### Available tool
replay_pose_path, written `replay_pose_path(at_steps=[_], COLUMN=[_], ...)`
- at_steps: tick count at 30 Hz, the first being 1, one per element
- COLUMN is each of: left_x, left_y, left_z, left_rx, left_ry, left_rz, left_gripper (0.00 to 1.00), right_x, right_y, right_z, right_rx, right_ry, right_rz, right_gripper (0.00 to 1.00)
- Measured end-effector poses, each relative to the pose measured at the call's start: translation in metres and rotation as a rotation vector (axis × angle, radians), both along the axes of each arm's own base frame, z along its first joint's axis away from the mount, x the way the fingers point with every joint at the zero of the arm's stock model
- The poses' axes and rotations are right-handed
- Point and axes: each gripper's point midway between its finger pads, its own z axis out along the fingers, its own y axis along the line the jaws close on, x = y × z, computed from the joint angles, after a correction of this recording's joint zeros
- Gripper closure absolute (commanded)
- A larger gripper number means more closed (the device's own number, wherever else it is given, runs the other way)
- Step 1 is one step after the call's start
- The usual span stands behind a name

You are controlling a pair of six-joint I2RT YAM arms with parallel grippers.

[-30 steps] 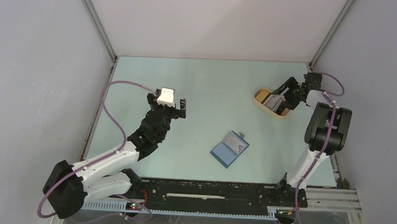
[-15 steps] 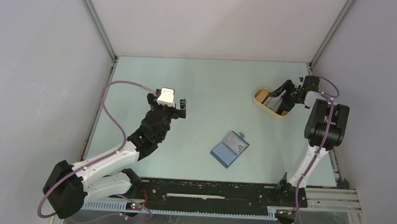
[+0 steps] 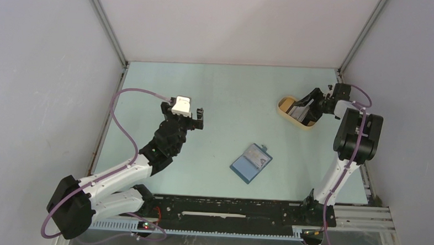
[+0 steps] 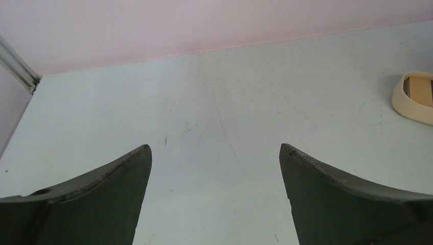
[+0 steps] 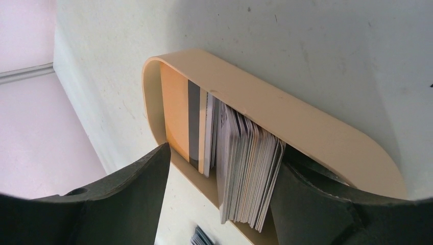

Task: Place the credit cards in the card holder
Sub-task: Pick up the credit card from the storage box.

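The teal-blue card holder lies open mid-table with a whitish card on its inner pocket. A stack of credit cards stands on edge in the tan oval tray, which sits at the far right of the table. My right gripper is open at the tray. One finger is inside against the stack, the other is over the tray on the stack's other side. It also shows in the top view. My left gripper is open and empty above bare table at the left, and its jaws stand wide apart in the left wrist view.
Grey walls close in the table on the left, back and right. The tray's end shows at the right edge of the left wrist view. A black rail runs along the near edge between the arm bases.
My right gripper has sunk slightly over the tray and its wrist has turned a little. The left arm and the card holder have not moved.
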Motion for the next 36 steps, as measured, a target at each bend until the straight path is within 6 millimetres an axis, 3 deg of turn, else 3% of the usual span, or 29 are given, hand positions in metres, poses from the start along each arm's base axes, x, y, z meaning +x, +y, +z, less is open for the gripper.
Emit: replay_pose_path(at_steps=[21, 36], left_x=[0.000, 0.000], left_y=[0.000, 0.000], left_z=[0.000, 0.001], left_rx=[0.000, -0.002], left_ry=[0.000, -0.002], left_rz=[0.000, 0.000], left_gripper=[0.00, 0.00], right_x=[-0.008, -0.019], right_y=[-0.012, -0.026], right_z=[0.010, 0.006], right_rx=[0.047, 0.041], right_ry=[0.001, 0.029], right_rz=[-0.012, -0.019], right_gripper=[0.27, 0.35])
